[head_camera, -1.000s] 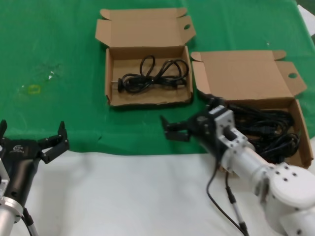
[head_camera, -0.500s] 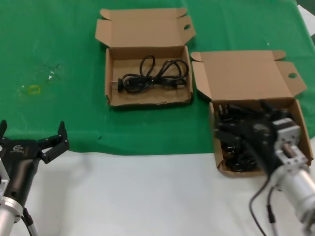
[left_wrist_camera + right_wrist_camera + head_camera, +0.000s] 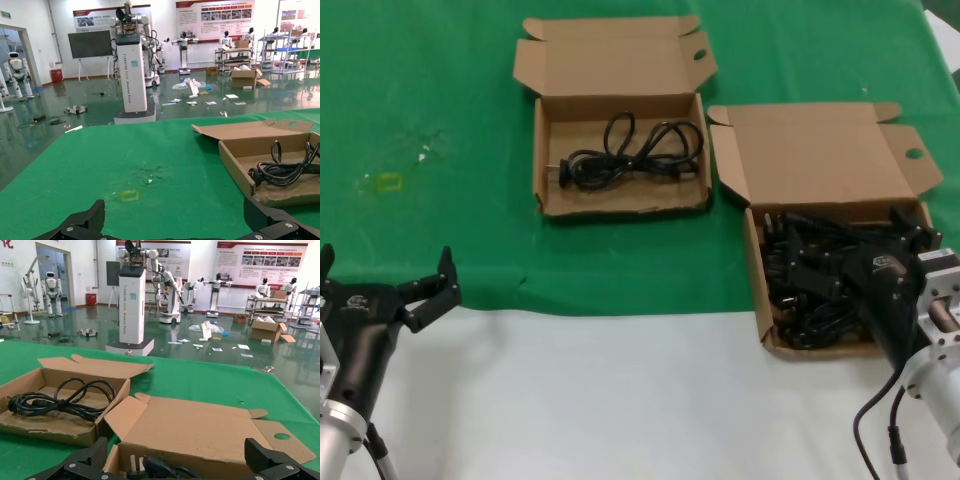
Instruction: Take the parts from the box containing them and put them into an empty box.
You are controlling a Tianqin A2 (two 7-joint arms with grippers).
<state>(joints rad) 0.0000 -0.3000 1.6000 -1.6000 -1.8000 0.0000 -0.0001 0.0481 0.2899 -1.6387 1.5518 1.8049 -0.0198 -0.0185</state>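
Two arms showed at the near edge of the scene, one at each side. At far left the left gripper (image 3: 388, 283) was parked over the seam where the green cloth (image 3: 440, 100) met the white table (image 3: 620, 400), its fingers spread wide with nothing between them; the left wrist view showed the same wide gap. Further in, toward the back, sat the short-lidded box (image 3: 620, 160), lid folded back, with one black cord (image 3: 630, 155) lying coiled on its floor, so it was not actually empty. Just to its right, and a little nearer, stood the tall-lidded box (image 3: 820, 150), lid up and the round hole in its right flap showing. A tangle of cords (image 3: 800, 290) filled its tray, plugs visible near the left wall. The right gripper (image 3: 850, 260) hung over that tray, above the pile, fingers parted wide on either side of the heap; in the right wrist view both fingertips (image 3: 85, 460) stood well apart with a plug and cable just between and beyond them. Whether any finger touched a cord could not be told.
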